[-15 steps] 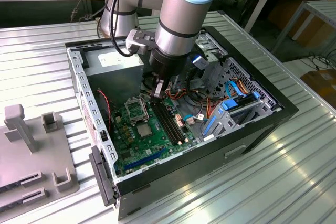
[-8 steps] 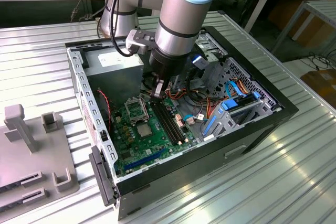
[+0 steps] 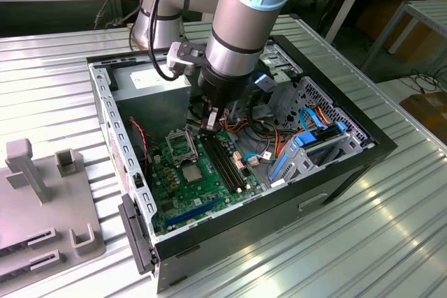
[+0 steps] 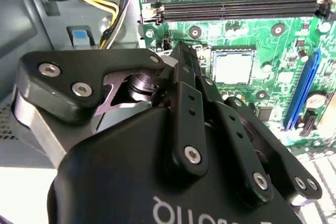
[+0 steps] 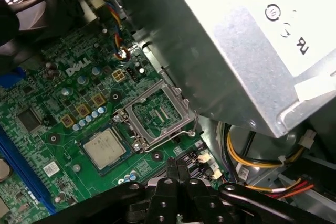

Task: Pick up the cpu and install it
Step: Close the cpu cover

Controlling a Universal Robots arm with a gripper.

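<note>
The cpu [image 3: 192,172] is a small silver-grey square lying flat on the green motherboard [image 3: 183,197] inside the open computer case. It sits right beside the metal socket frame [image 3: 179,146]. My gripper [image 3: 209,125] hangs above the board, at the far end of the long black memory slots [image 3: 227,165], a little beyond the socket frame. It is apart from the cpu, and its fingers are shut together on nothing. In the first wrist view the cpu [image 5: 105,148] lies next to the frame [image 5: 156,115], past the gripper [image 5: 177,165]. The second wrist view shows the gripper [image 4: 181,52] short of the cpu [image 4: 233,66].
A silver power supply box [image 5: 236,40] stands close by the socket frame. Loose coloured cables [image 3: 269,137] and a blue drive cage [image 3: 311,146] fill the case on the exterior view's right. The case walls [image 3: 115,137] ring the board. A grey fixture [image 3: 42,193] sits on the table at the left.
</note>
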